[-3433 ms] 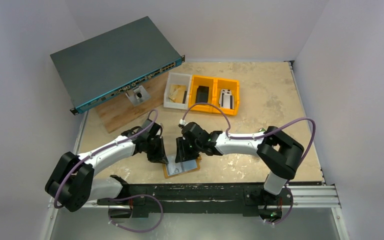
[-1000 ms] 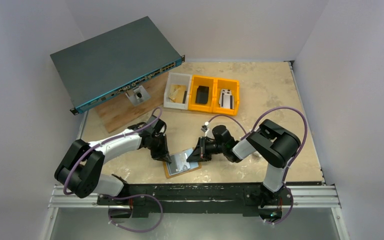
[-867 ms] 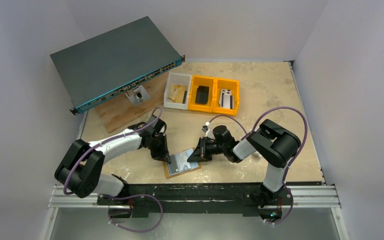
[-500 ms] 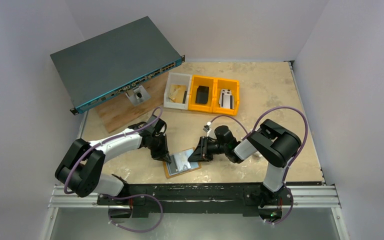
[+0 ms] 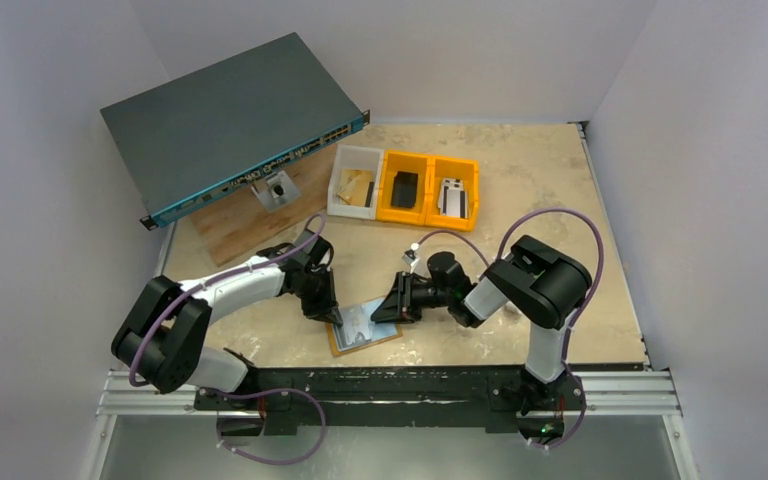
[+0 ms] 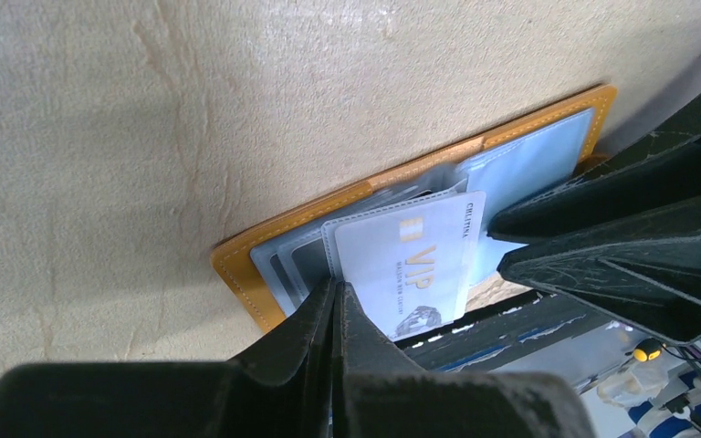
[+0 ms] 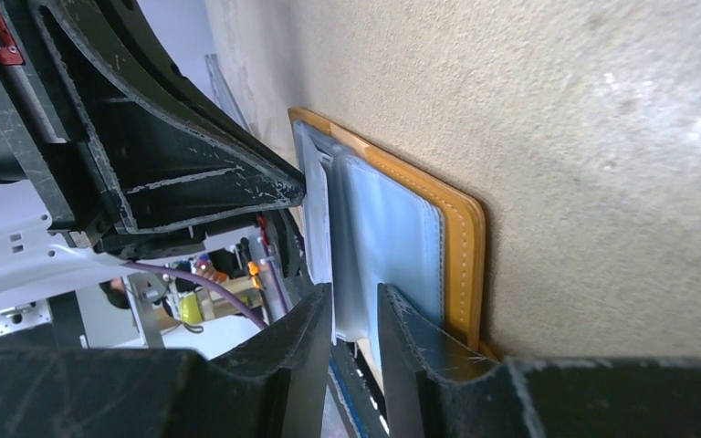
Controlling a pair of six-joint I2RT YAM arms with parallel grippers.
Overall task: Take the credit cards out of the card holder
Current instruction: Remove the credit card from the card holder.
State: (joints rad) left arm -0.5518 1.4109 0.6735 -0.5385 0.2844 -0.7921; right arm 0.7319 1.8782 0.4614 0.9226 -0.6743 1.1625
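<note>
The left gripper (image 6: 334, 294) is pinched together, seemingly on the left edge of the stiff, glossy VIP card (image 6: 415, 269). The card looks partway out of the card holder (image 6: 237, 276), which lies open near the near edge of the rough beige table (image 6: 146, 109), stitched tan leather framing pale blue. The right gripper (image 7: 354, 303) is still partly open by a floppy plastic sleeve (image 7: 383, 228). If that slick film slips free, the holder could drag along with the card.
</note>
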